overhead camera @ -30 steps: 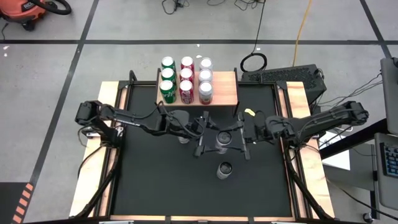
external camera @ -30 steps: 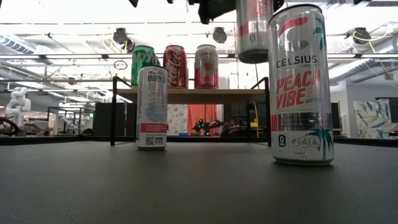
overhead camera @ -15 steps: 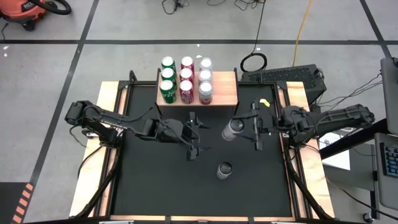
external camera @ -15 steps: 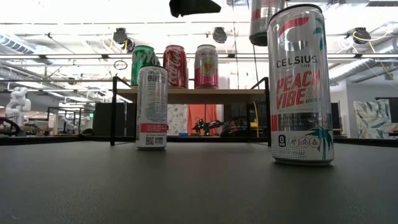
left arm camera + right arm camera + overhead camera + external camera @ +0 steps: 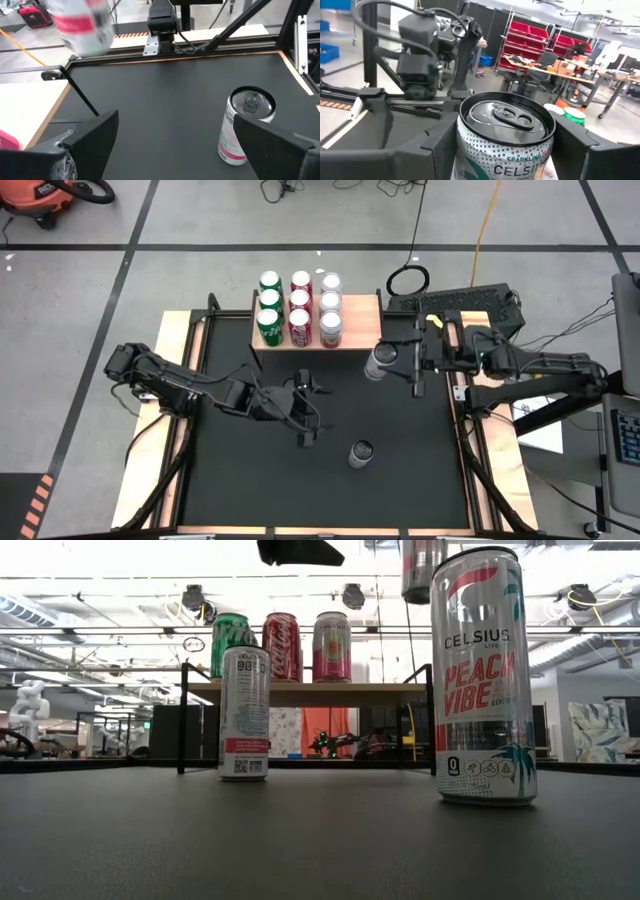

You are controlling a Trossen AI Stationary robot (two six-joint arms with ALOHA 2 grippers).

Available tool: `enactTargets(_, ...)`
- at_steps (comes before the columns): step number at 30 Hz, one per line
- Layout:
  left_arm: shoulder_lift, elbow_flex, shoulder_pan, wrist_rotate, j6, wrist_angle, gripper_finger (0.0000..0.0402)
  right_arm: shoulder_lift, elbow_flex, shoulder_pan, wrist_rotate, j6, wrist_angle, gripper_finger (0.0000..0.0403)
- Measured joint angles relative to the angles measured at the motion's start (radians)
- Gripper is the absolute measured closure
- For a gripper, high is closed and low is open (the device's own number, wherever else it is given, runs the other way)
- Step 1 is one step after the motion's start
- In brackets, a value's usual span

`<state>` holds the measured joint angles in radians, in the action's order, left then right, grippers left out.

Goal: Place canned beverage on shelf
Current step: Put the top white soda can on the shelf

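A white-and-red canned beverage [image 5: 381, 362] hangs in the air just off the right end of the shelf [image 5: 365, 320], with my right gripper [image 5: 396, 362] shut on it. The wood-topped shelf carries several cans [image 5: 300, 308]. In the low view only the held can's bottom [image 5: 424, 570] shows at the top. My left gripper [image 5: 311, 412] is open over the middle of the mat, holding nothing. A Celsius can [image 5: 361, 453] stands upright on the mat near it, and another white can [image 5: 245, 712] stands farther back. My right gripper pinches the can's side wall below the rim [image 5: 470, 145] between its two fingers, one finger [image 5: 427, 150] on each side. The fingers reach in level from the table's right. The can is upright, top up, lifted well clear of the mat.
A black mat [image 5: 240, 490] covers the table between wooden side strips [image 5: 150, 470]. The shelf's free wood [image 5: 365, 308] lies at its right end. A keyboard [image 5: 455, 302] sits off the table's right side.
My right gripper has carried the can up and toward the table's far right, from mid-mat to beside the shelf's right end, the can staying upright. My left gripper has drawn back toward the left and near side, turning, still open.
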<state>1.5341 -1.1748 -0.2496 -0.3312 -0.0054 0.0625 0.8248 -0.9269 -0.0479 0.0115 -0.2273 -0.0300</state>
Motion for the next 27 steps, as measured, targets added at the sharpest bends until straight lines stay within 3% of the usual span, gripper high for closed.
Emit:
enactTargets(10, 0.0, 0.001, -0.037, -0.036, -0.038, 0.07, 0.0004, 0.045, -0.192, -0.153, -0.127, -0.076, -0.145, 0.0179)
enactTargets(23, -0.001, 0.001, -0.113, -0.12, -0.031, 0.189, 0.0004, 0.155, -0.222, -0.425, -0.458, -0.07, -0.09, 0.0179)
enactTargets(27, -0.052, 0.002, -0.112, -0.156, 0.017, 0.21, 0.0007, 0.197, -0.222, -0.503, -0.561, -0.043, -0.042, 0.0179)
